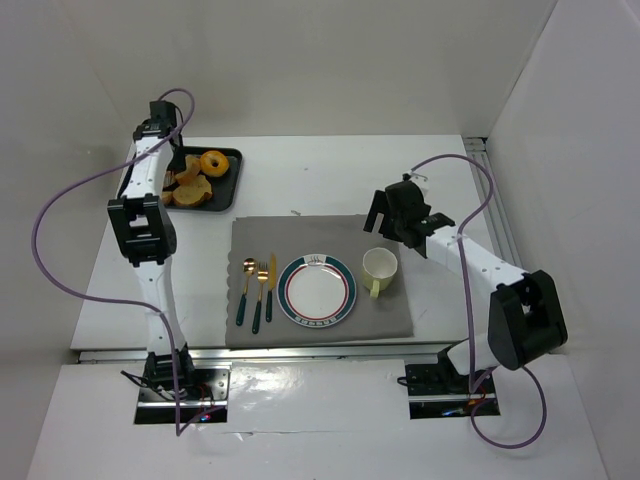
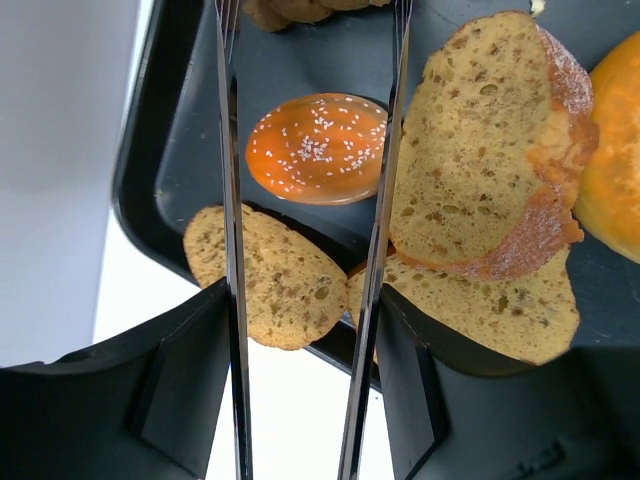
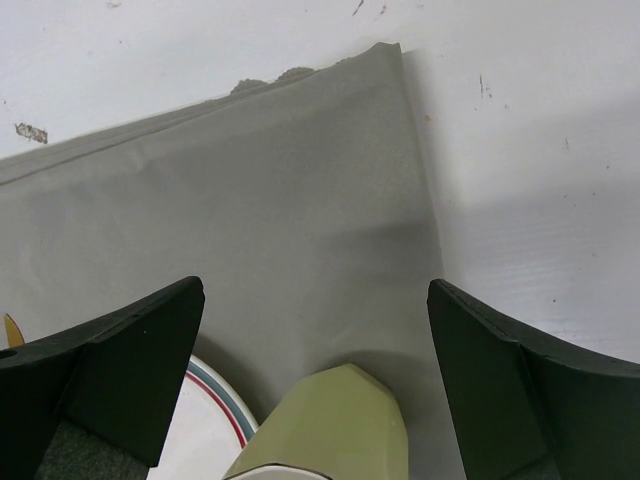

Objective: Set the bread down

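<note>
On the white table (image 1: 300,170), upper left, a round orange sesame-seeded bun (image 2: 318,148) is kept in the black plastic tray (image 2: 190,120) and straddled by the left gripper (image 2: 312,30), its thin blades parted, apparently for pinching, nothing yet gripped.

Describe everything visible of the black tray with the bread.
The tray is black, rectangular with rounded corners and a low raised rim; it looks like plastic. It lies flat on the white table, at the far left, beyond the grey mat. Brown bread slices, a seeded orange bun and a ring-shaped roll lie in it. The left gripper hangs open above it.
</note>
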You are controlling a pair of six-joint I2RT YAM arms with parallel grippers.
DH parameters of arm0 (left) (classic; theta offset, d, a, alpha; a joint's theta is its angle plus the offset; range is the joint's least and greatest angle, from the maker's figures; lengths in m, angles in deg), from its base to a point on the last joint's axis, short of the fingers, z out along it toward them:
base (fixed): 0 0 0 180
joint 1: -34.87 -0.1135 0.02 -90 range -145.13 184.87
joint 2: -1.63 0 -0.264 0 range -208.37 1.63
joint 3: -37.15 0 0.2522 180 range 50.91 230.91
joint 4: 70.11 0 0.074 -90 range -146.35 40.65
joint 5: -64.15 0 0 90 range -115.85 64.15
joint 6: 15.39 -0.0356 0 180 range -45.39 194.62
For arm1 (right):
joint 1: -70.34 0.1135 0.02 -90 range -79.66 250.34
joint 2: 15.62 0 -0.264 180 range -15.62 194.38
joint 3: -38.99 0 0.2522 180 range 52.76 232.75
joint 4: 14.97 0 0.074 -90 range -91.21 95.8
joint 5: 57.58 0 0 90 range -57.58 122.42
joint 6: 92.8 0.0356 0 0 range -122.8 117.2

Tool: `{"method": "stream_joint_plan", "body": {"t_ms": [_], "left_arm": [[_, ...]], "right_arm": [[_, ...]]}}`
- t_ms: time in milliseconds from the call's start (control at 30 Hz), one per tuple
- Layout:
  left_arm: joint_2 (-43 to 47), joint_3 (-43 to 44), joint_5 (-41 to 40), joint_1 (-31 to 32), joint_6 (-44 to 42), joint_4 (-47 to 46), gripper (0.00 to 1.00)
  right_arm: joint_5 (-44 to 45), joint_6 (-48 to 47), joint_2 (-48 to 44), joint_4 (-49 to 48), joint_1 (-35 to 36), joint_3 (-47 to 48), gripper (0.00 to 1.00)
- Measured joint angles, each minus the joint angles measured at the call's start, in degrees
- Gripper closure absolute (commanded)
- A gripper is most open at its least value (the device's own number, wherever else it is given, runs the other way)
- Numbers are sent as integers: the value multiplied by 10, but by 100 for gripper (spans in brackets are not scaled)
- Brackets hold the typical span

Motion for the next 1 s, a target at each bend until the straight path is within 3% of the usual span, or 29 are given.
{"method": "stream_joint_plan", "body": {"t_ms": [200, 867, 1000], "left_arm": [[0, -1, -44, 23, -23, -11, 33], [-27, -3, -62, 17, -40, -38, 33], [-27, -3, -54, 13, -39, -38, 39]], "right_arm": [[-2, -2, 13, -2, 0, 4, 0], [-6, -2, 36, -2, 0, 10, 0], [-6, -2, 36, -3, 0, 10, 0]]}}
